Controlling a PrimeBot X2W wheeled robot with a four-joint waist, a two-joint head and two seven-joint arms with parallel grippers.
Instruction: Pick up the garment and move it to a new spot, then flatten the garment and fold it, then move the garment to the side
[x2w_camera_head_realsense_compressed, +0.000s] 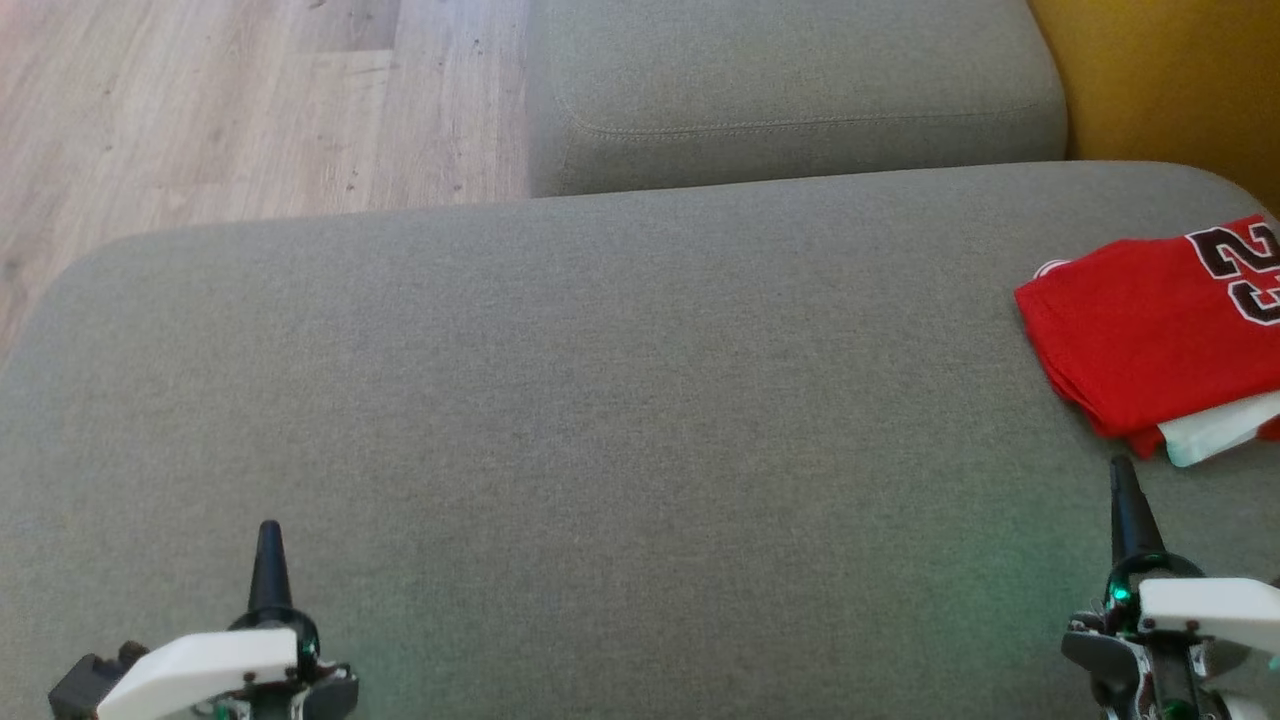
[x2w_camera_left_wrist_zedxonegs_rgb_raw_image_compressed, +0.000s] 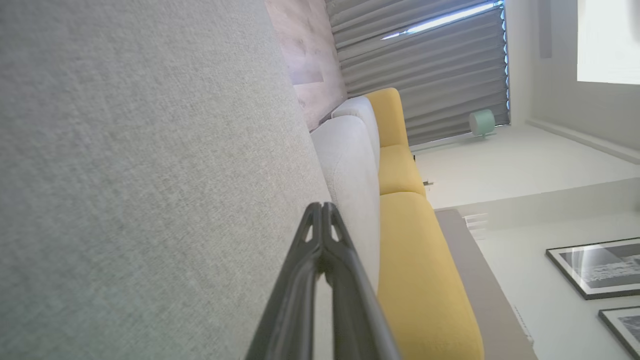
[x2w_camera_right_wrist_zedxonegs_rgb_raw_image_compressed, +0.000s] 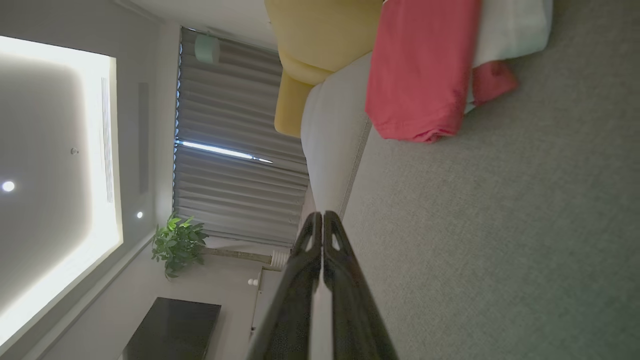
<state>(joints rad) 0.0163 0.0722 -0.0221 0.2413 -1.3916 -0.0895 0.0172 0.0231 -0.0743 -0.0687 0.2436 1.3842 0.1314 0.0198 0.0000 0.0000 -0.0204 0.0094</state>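
In the head view the folded garment (x2w_camera_head_realsense_compressed: 1150, 330) lies just beyond our right gripper (x2w_camera_head_realsense_compressed: 1125, 500), well apart from our left gripper (x2w_camera_head_realsense_compressed: 268, 545); we judge little is left to do. In the left wrist view our jaws are together and empty. In the right wrist view they are likewise together, with the garment ahead of the tips and untouched.

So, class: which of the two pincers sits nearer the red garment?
The right pincer: its tip is just short of the red garment; the left pincer is far across.

Left arm (x2w_camera_head_realsense_compressed: 200, 665) and right arm (x2w_camera_head_realsense_compressed: 1210, 605) held low, jaws pressed together, pointing forward.
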